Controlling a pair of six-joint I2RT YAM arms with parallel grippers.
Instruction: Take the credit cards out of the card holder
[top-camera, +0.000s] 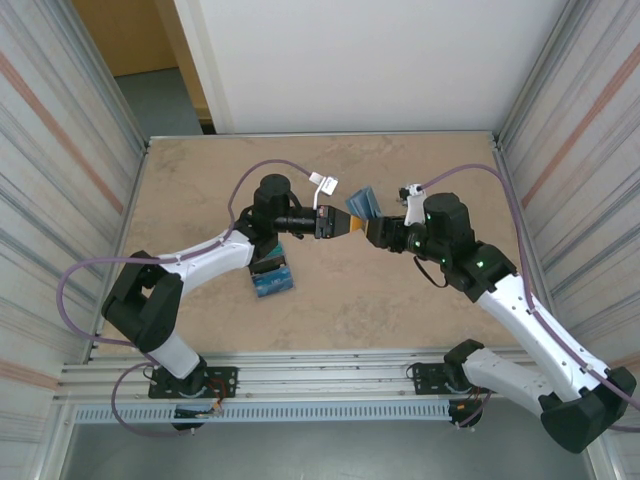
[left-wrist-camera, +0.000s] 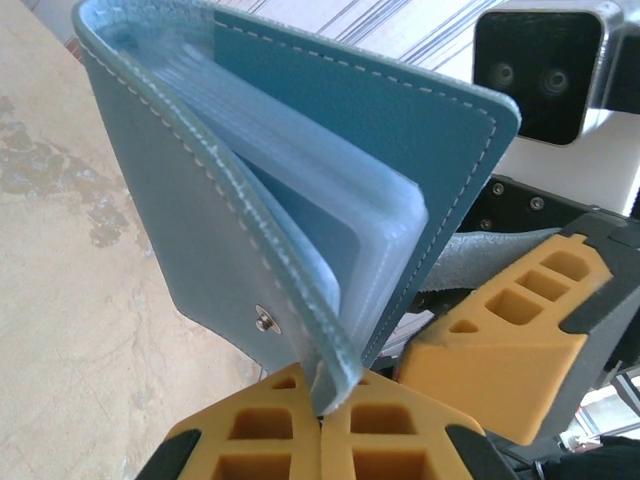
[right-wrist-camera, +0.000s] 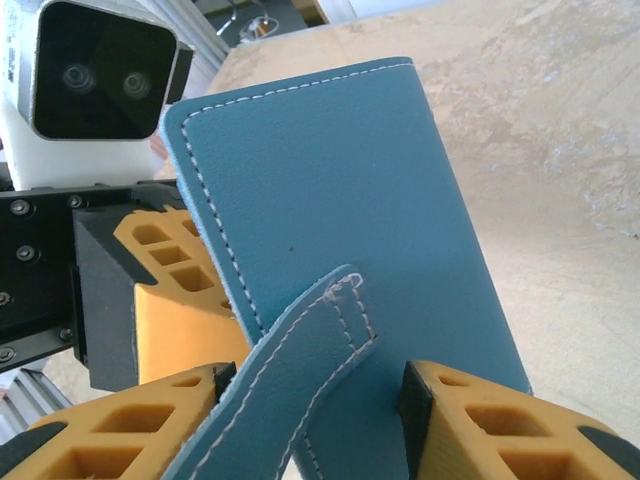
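The steel-blue card holder (top-camera: 365, 204) hangs in the air over the middle of the table, between both grippers. My left gripper (left-wrist-camera: 322, 415) is shut on the bottom edge of one cover (left-wrist-camera: 200, 230). The holder gapes slightly, showing clear inner sleeves (left-wrist-camera: 330, 225). My right gripper (right-wrist-camera: 310, 425) is open. Its jaws stand apart around the closing tab (right-wrist-camera: 300, 370) on the back of the holder (right-wrist-camera: 330, 190), with a gap on the right side. Loose credit cards (top-camera: 272, 279), blue on top, lie on the table under the left arm.
The marbled tabletop (top-camera: 420, 300) is walled by ribbed panels on the left (top-camera: 60, 180) and right (top-camera: 580, 150). A metal rail (top-camera: 320, 375) runs along the near edge. The two grippers are almost touching each other.
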